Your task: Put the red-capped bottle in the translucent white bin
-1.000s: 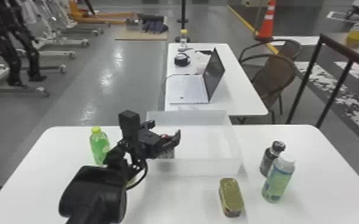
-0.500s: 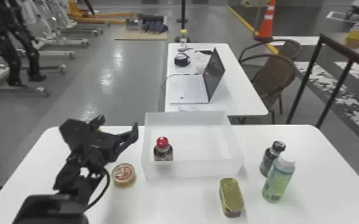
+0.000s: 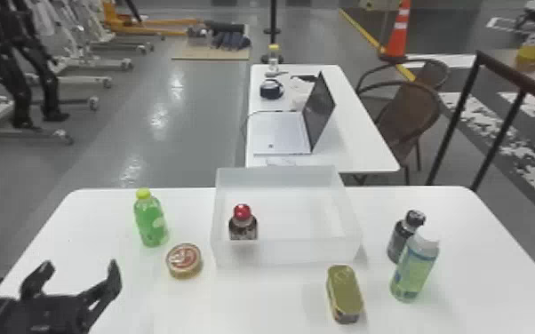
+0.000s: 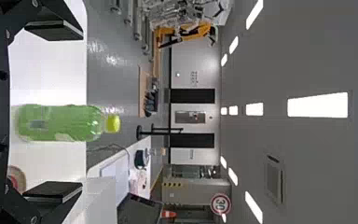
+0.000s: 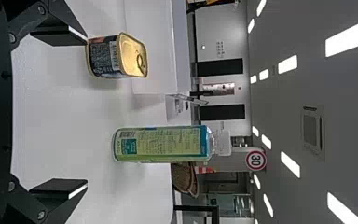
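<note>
In the head view my left gripper [image 3: 77, 277] is at the lower left, open, with nothing between its fingers. The left wrist view shows the same gripper [image 4: 56, 112] with its fingers wide apart. The red-capped bottle [image 3: 243, 224] stands upright inside the translucent white bin [image 3: 286, 253], near its left front corner; the front wall covers its lower part. My right gripper [image 5: 60, 114] is parked open in the right wrist view, facing a green-labelled bottle [image 5: 163, 143] and a gold-lidded can [image 5: 116, 56].
A green bottle [image 3: 150, 220] and a round tin [image 3: 184, 260] sit left of the bin. On the right are a dark bottle [image 3: 402, 237], the green-labelled bottle and the rectangular can [image 3: 344, 293]. A second table with a laptop [image 3: 293, 129] stands beyond.
My left gripper has moved from over the bin's left side back to the lower left. The red-capped bottle, at first mostly behind it, now stands uncovered in the bin.
</note>
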